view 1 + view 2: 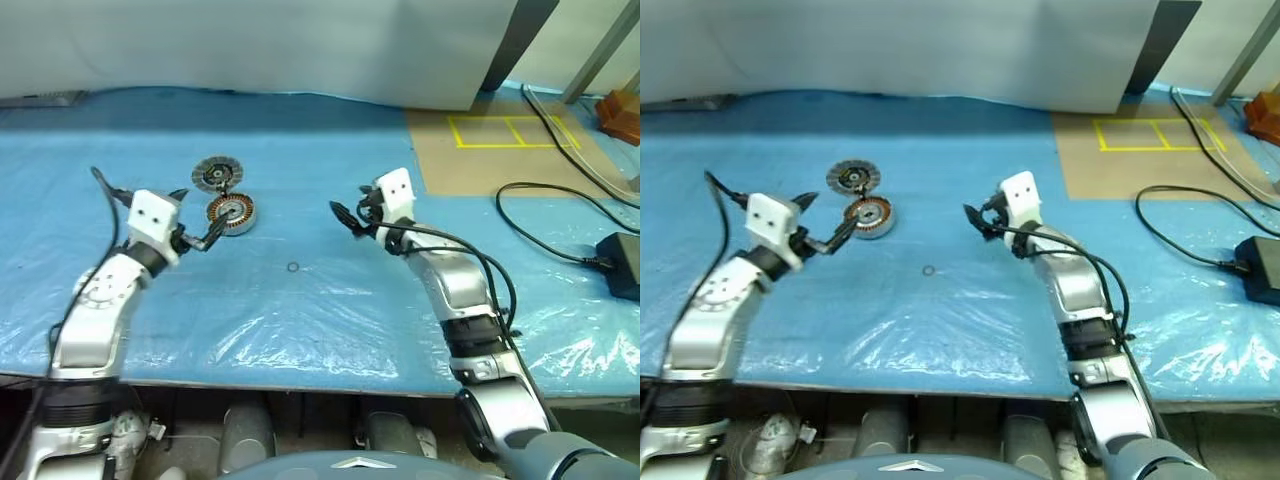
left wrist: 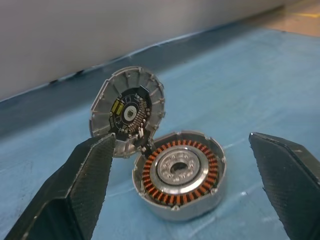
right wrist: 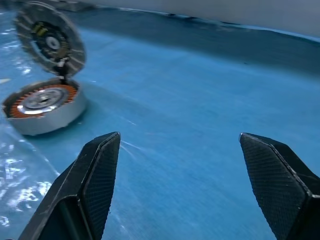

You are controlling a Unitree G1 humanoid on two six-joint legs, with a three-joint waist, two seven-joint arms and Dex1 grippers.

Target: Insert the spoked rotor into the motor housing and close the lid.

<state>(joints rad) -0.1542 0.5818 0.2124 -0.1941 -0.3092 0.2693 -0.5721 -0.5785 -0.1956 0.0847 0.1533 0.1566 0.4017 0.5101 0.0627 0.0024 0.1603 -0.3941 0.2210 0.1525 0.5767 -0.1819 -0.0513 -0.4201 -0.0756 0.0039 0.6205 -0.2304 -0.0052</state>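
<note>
So the motor housing (image 1: pixel 232 213) sat on the blue plastic-covered counter (image 1: pixel 300 300), over on the robot's left side, with the ring of copper windings around the silver hub facing up. Right behind it, touching its far rim, was a round spoked disc (image 1: pixel 217 174) propped up at a tilt, dark centre with what looked like a little circuit board, silvery ribs all round. Looked hinged to the housing, honestly couldn't tell if that was the lid or the rotor.

The left claw (image 1: pixel 196 222) was spread well open, holding nothing, hanging just beside the housing on the near-left side; in its wrist view the housing sat between the two black fingers (image 2: pixel 82 185) but not touching either.

The right claw (image 1: pixel 346 214) was partly open and empty, out in the middle of the counter, well apart from the housing and pointed toward it. A small ring (image 1: pixel 292 267) lay on the sheet between the arms. Black cables (image 1: pixel 560 215) and a power brick (image 1: pixel 622 262) sat off to the right.
</note>
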